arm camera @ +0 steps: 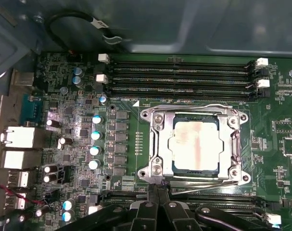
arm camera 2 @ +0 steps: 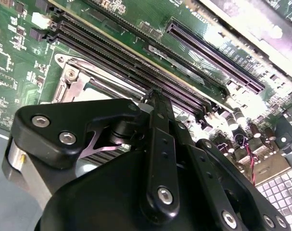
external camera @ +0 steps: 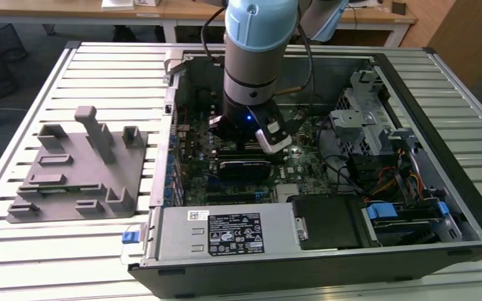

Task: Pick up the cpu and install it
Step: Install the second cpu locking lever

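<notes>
Cpu [arm camera: 196, 144] seated in metal-framed socket [arm camera: 154, 144] (silver top showing). Gripper [arm camera: 158, 192] just beside socket edge, fingers pressed together, holding nothing.

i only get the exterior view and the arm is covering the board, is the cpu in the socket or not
Observer: Yes. In the first wrist view the cpu lies flat in the socket, silver top up.
Operator: is the metal frame down on it
Observer: The socket frame lies flat around the cpu's edges. I cannot tell whether it is latched.
Operator: ok and where's the tool
Observer: The tool is at the frame's edge, on the side away from the empty memory slots with white clips, and apart from the cpu's silver top.
</notes>
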Controlling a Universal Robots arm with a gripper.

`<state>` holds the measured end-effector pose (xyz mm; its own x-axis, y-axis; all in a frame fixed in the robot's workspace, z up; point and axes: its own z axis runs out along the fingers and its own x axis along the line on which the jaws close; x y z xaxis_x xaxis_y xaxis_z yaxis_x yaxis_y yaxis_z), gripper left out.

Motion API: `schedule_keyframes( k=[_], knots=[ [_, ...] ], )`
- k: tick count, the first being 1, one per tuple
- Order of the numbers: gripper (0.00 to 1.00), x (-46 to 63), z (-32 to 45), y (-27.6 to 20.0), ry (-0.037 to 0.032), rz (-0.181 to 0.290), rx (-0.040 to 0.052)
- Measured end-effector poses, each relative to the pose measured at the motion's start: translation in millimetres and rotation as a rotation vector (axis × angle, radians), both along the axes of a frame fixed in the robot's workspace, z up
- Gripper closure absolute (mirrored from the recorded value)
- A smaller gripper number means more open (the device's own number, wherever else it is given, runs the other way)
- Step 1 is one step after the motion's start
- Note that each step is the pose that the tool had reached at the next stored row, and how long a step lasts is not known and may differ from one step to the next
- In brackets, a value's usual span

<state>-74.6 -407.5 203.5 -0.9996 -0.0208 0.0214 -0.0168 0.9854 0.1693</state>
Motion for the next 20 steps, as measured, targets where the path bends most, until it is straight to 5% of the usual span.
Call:
schedule_keyframes(
  k=[12,20],
  knots=[
    [0.89,-5.5,-5.2,-2.2,0.0000,0.010,0.0446],
    [0.89,-7.2,-7.9,-2.3,0.0000,0.014,0.0565]
  ],
)
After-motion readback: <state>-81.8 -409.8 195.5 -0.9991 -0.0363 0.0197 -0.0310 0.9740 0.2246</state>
